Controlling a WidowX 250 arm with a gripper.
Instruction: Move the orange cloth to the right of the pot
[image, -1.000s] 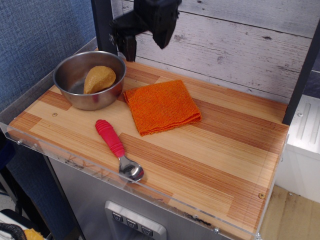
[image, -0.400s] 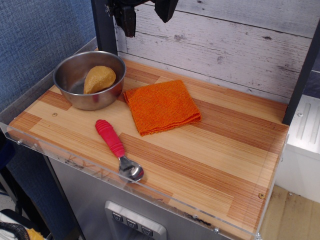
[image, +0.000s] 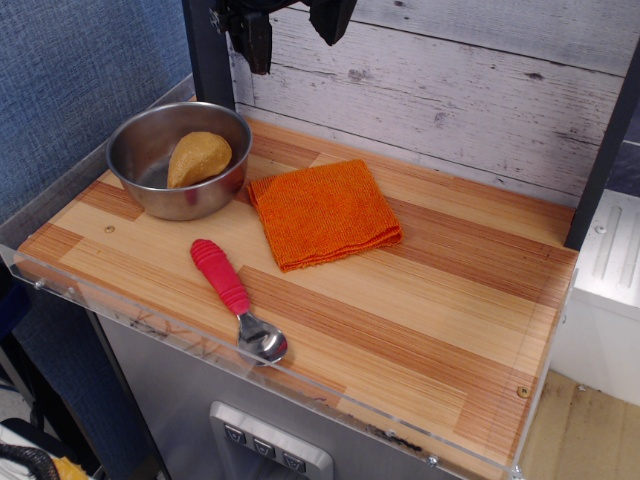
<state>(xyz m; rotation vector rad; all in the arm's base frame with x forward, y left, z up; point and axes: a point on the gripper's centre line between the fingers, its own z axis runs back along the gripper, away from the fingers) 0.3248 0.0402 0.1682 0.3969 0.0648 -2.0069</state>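
The orange cloth (image: 323, 212) lies folded and flat on the wooden table, just right of the pot, its left corner touching or nearly touching the pot's side. The pot (image: 180, 160) is a shiny steel bowl at the back left with a tan lumpy food item (image: 198, 157) inside. My gripper (image: 290, 35) hangs at the top edge of the frame, high above the table behind the pot and cloth. Its two dark fingers are spread apart and hold nothing. Its upper part is cut off by the frame.
A spoon with a red handle (image: 235, 297) lies near the front edge, in front of the pot and cloth. A clear plastic rim (image: 150, 325) runs along the table's front. A white plank wall (image: 450, 90) stands behind, a dark post (image: 205, 50) at back left.
My gripper has risen from just above the pot's back rim to the top of the frame. The cloth, pot and spoon have not moved.
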